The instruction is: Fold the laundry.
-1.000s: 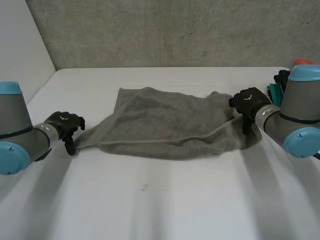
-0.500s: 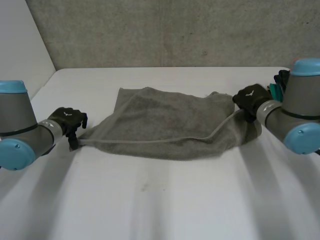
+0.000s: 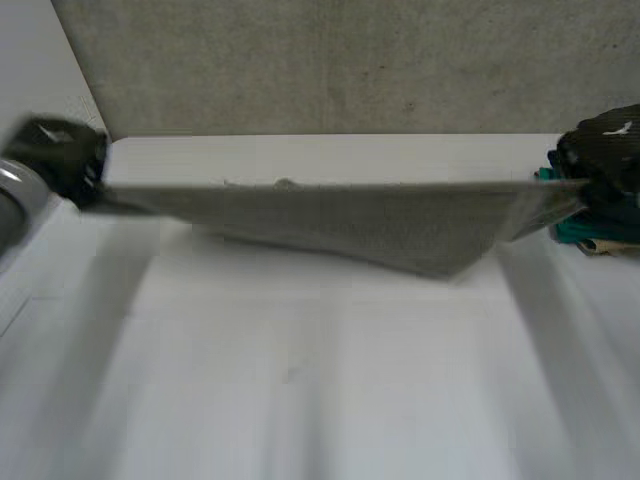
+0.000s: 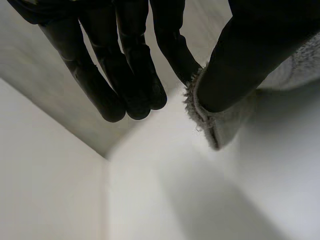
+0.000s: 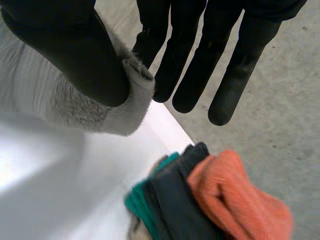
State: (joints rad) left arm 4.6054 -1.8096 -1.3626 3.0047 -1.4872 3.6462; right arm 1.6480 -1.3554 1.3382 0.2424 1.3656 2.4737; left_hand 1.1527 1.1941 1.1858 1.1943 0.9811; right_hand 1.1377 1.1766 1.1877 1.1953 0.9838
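A grey towel (image 3: 400, 225) hangs stretched in the air between my two hands, its top edge taut and its lower part sagging to the white table (image 3: 300, 380). My left hand (image 3: 60, 150) holds the towel's left corner (image 4: 210, 125), pinched between thumb and a finger. Over at the far right, my right hand (image 3: 605, 150) pinches the towel's other corner (image 5: 132, 95) the same way, while its remaining fingers (image 5: 195, 75) stay straight.
A pile of folded cloths in teal, dark grey and orange (image 5: 200, 200) lies at the table's right edge (image 3: 590, 235), just under my right hand. A concrete wall (image 3: 330, 60) stands behind the table and a white panel (image 3: 40, 60) at the left.
Both hands have closed on the towel's corners and lifted them up and apart. The towel, lying crumpled on the table before, now hangs stretched between them.
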